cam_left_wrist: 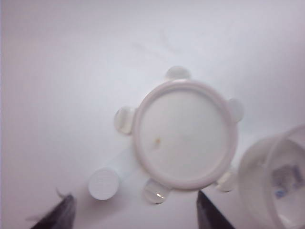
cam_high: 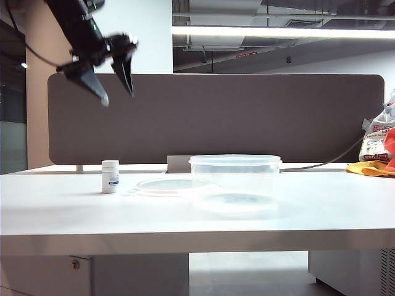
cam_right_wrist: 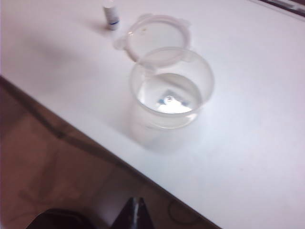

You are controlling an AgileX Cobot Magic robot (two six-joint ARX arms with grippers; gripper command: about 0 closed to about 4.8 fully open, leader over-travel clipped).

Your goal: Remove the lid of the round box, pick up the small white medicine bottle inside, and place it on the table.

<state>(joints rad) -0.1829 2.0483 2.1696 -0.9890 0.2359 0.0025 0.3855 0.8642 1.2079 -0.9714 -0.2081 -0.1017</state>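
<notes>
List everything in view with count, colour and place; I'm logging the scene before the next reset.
small white medicine bottle: one, white with blue band, upright on the table, left of the lid.
lid: one, translucent with pinkish rim, flat on the table between bottle and box.
round box: one, clear, open, mid-table.
table: one, white.
partition panel: one, grey-brown, behind the table.
bags: white, orange and yellow, far right.
left gripper: black, open, high above the bottle.
right gripper: dark, off the table's edge, closed.
</notes>
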